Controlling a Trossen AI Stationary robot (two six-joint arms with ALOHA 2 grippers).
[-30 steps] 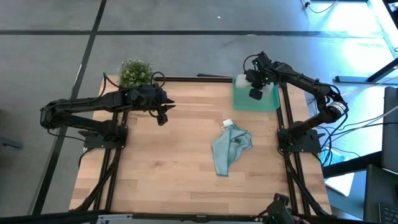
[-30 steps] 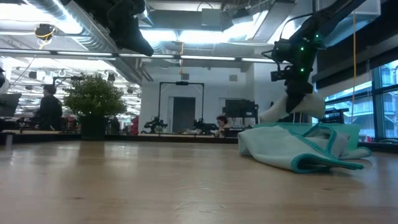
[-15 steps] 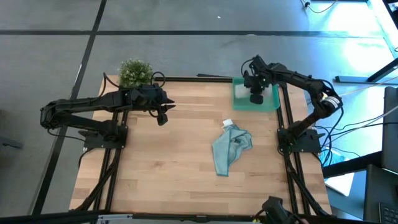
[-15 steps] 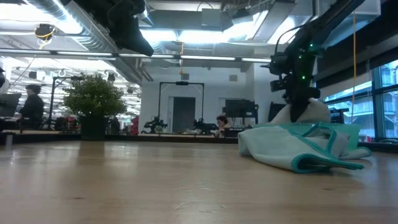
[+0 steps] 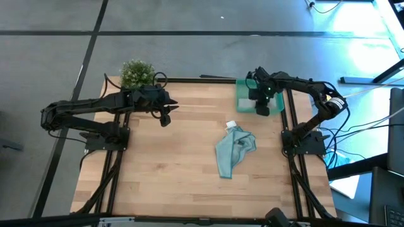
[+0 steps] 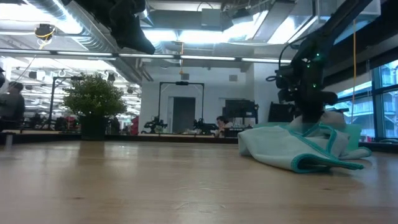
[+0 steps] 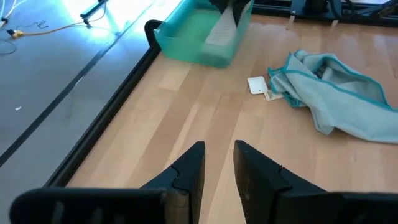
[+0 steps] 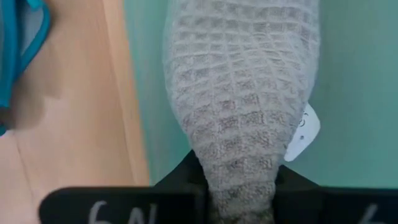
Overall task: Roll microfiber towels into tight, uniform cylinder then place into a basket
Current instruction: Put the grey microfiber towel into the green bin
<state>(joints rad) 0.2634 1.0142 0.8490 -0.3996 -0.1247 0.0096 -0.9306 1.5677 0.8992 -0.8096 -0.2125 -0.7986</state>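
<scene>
Teal towel [image 5: 234,150] mid-table, plant [image 5: 136,73] (corner)

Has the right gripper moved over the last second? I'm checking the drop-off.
Yes. The right gripper, shut on the grey towel, has come down and toward the table's middle, over the teal basket.

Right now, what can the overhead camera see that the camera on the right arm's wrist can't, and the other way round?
Only the high view shows the whole wooden table, the waiting left gripper held above it, the potted plant and the crumpled light blue towel in full.

Only the right wrist view shows the grey towel's waffle weave, its small white tag, and the right gripper clamped around its middle.

Both show the teal basket with the right gripper over it.
</scene>
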